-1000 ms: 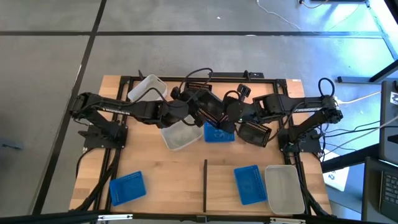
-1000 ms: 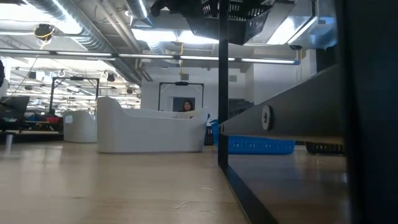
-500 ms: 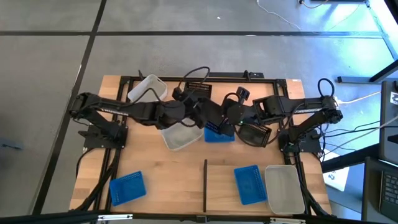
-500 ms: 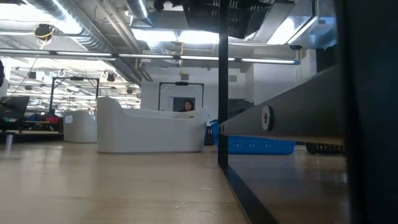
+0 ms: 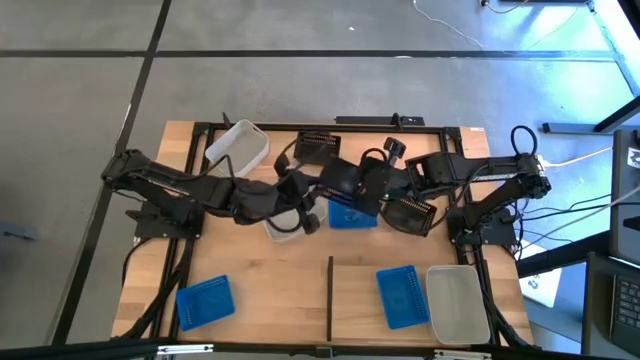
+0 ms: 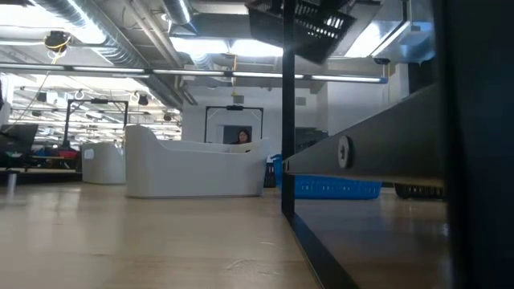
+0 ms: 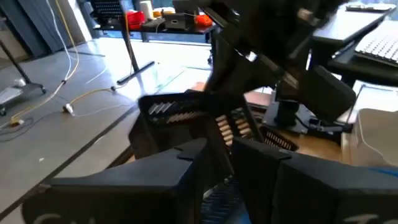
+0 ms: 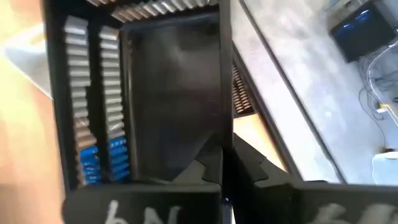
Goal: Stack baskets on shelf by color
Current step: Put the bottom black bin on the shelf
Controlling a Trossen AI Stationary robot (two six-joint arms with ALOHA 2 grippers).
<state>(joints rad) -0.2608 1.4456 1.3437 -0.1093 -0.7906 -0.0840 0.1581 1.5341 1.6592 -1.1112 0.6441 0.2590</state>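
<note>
At the near edge of the wooden table [image 5: 250, 290], the shelf [image 5: 395, 325] is seen, with one blue basket [image 5: 403, 296] and one white basket [image 5: 458, 303] laid on it. Another blue basket [image 5: 205, 301] is placed left of the upright bar [image 5: 330, 297]. At mid-table, a black basket [image 6: 303, 26] [image 5: 338, 186] is clamped in the right gripper and held high. The left gripper [image 5: 308, 205] is released beside it. A polished concrete floor [image 5: 300, 90] is found beyond.
</note>
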